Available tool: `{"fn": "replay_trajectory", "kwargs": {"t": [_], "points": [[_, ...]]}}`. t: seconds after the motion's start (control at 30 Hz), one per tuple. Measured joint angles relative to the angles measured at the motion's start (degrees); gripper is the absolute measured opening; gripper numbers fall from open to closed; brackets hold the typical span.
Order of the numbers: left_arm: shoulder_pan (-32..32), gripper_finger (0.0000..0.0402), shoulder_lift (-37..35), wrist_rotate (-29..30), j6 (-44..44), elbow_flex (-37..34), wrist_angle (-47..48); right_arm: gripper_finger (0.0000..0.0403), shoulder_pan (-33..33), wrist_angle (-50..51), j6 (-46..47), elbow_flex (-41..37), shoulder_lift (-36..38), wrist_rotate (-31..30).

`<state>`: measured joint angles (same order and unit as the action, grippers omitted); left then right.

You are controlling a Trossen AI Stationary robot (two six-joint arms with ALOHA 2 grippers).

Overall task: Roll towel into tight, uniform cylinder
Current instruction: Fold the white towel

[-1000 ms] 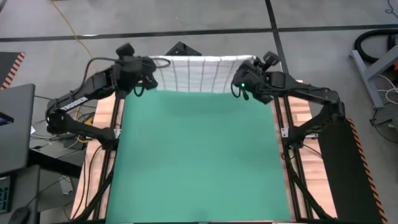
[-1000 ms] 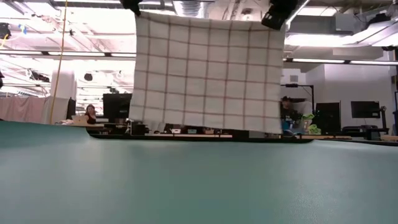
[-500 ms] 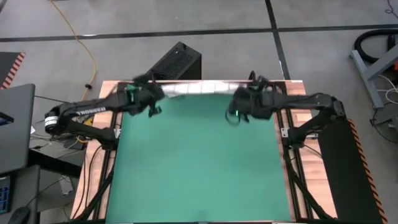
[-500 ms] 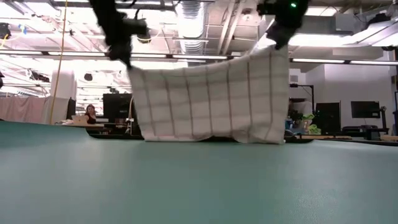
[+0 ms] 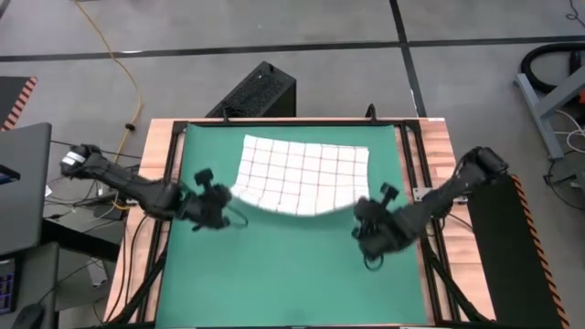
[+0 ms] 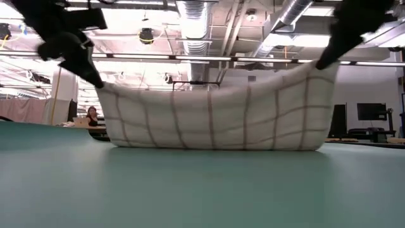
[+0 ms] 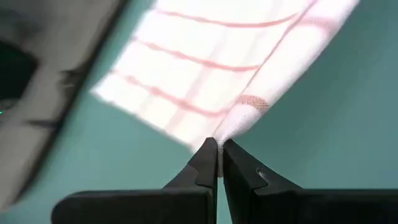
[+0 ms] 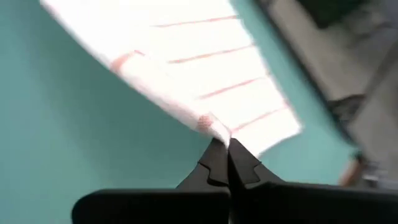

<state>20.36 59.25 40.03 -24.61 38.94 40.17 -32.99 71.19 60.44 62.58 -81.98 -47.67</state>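
Observation:
The white checked towel (image 5: 302, 174) is spread across the far half of the green mat (image 5: 274, 274). Its far part lies on the mat and its near edge (image 6: 215, 95) is lifted, sagging between my two grippers. My left gripper (image 5: 224, 195) is shut on the near left corner. My right gripper (image 5: 364, 217) is shut on the near right corner. In the low view the towel (image 6: 215, 123) forms a shallow hammock, with its lower fold on the mat. No cylinder shows. My left gripper pinches the towel's near left corner (image 7: 233, 127) between its two fingertips, which slant down from the near left. The corner is lifted clear of the mat and the cloth runs away from it toward the far side. How many layers it has, I cannot tell. My right gripper pinches the towel's near right corner (image 8: 211, 127) between its two fingertips, slanting down from the near right. That corner (image 6: 316, 66) is held above the mat. The near edge hangs slack toward the other corner.
Bare green mat stretches from the grippers to the near edge. Wooden table strips and dark rails (image 5: 416, 183) run along both sides. A black box (image 5: 260, 91) stands on the floor beyond the far edge, and a dark laptop (image 5: 23, 183) sits at the left.
Both grippers have come down and toward the table's near edge, staying shut on the towel's corners. The towel hung as a flat sheet above the far edge. Now it is drawn out over the mat, its far part laid down and its near edge sagging.

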Motion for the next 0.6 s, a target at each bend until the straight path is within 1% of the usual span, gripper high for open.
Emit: {"fn": "replay_trajectory", "kwargs": {"t": [0.13, 0.3, 0.43, 0.6], "points": [[8.79, 0.0, 4.17, -1.87, -3.61, -1.47, -6.28, 0.0001, -5.62, -8.45, 0.18, -0.45, -3.07, 3.07], [16.12, 0.0, 10.14, -2.56, -9.02, -1.47, -10.68, 0.0001, -8.71, -14.68, 0.18, -0.45, -7.86, 6.81], [19.08, 0.0, 14.66, -3.57, -13.49, -1.47, -10.72, 0.0, -9.08, -15.03, 0.75, -0.45, -11.44, 10.88], [19.87, 0.0, 19.23, -7.26, -18.37, -1.47, -9.49, 0.0, -9.03, -14.56, 1.05, -0.45, -14.11, 14.66]]}}
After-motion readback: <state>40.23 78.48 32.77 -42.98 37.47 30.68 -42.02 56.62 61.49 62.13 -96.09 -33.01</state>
